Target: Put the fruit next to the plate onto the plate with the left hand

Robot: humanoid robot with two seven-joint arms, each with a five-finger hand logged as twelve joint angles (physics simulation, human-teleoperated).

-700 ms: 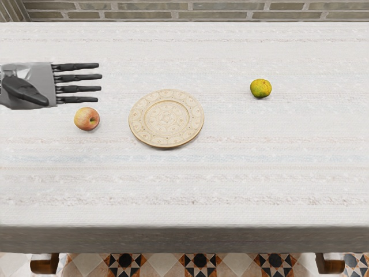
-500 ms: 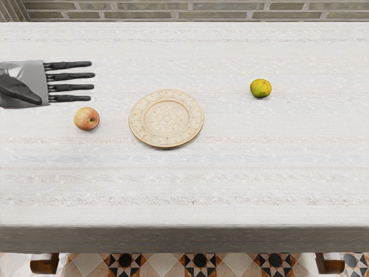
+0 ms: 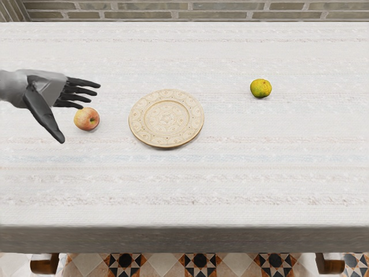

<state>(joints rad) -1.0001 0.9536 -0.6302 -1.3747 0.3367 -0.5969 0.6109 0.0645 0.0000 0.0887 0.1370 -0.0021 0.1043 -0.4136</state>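
Observation:
A red-yellow apple (image 3: 86, 119) lies on the table just left of a tan patterned plate (image 3: 166, 118), apart from its rim. My left hand (image 3: 72, 109) comes in from the left edge and hovers beside and above the apple. It is open, with the fingers (image 3: 81, 91) spread behind the apple and the thumb (image 3: 49, 119) hanging down to its left. It holds nothing. A green-orange citrus fruit (image 3: 260, 88) sits far right of the plate. The right arm is out of view.
A white cloth covers the table (image 3: 230, 173), whose front edge runs along the bottom. A brick wall (image 3: 190, 10) stands behind it.
My left hand has turned from flat, with fingers pointing right, to tilted. The thumb has swung down and forward to the apple's left, and the fingers now angle down behind the apple.

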